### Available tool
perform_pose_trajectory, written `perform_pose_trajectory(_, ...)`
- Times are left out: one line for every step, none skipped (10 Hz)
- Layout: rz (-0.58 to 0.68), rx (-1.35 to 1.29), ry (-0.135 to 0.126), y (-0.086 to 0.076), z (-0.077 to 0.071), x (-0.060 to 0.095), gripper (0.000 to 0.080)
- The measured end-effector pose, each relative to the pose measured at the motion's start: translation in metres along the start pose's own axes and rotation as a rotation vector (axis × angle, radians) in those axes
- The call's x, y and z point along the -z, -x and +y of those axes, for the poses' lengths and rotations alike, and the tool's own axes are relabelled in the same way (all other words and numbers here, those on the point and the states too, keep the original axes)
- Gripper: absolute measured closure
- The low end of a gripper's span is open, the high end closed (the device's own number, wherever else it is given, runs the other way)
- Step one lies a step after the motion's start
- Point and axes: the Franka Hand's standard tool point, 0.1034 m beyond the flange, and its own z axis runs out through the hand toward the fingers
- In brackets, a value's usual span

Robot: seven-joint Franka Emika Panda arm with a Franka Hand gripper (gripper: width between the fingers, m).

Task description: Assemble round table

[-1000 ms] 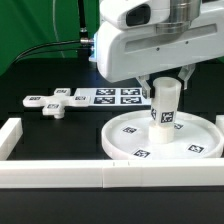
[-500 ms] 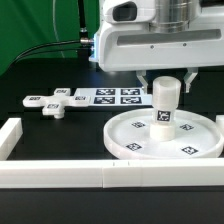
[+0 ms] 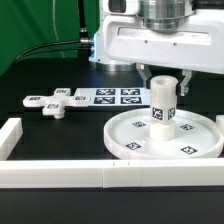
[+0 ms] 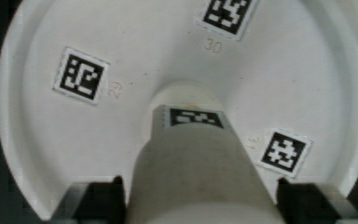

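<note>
White plastic cylinder (image 3: 163, 108) upright at centre of the disc (image 3: 205, 130), clamped in the jaws.
Jaws closed at middling width on the cylinder's upper end, gripping it. The disc lies on the table (image 3: 60, 140). Can't tell if the cylinder's foot is seated or just above the centre; the contact is hidden. Step: fitting cylinder into disc. Next likely needs more twisting to screw it in, axis vertical. Cross-shaped piece (image 3: 55, 104) lies untouched, well apart toward the exterior view's left.

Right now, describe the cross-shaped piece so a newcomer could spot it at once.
Start at the large white disc; behind it lies the flat marker board. Just to the exterior view's left of that board sits the cross-shaped piece, the only white part with four tagged arms.
</note>
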Motion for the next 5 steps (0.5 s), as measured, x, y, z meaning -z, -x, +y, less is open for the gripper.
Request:
perform_pose_trajectory(-0.001, -0.061, -0.002, -0.0001, -0.0002, 0.0001, 0.0390)
perform_pose_trajectory(-0.004, -0.128, -0.005, 0.0001, -0.0005, 0.0001, 0.0390)
perform_pose_trajectory(-0.008, -0.195, -0.008, 0.0001, -0.0005, 0.0001, 0.0390)
perform_pose_trajectory(-0.009, -0.244, -0.010, 0.0002, -0.0007, 0.0001, 0.0390)
perform_pose_trajectory(-0.014, -0.288, -0.014, 0.0002, -0.0007, 0.0001, 0.0390)
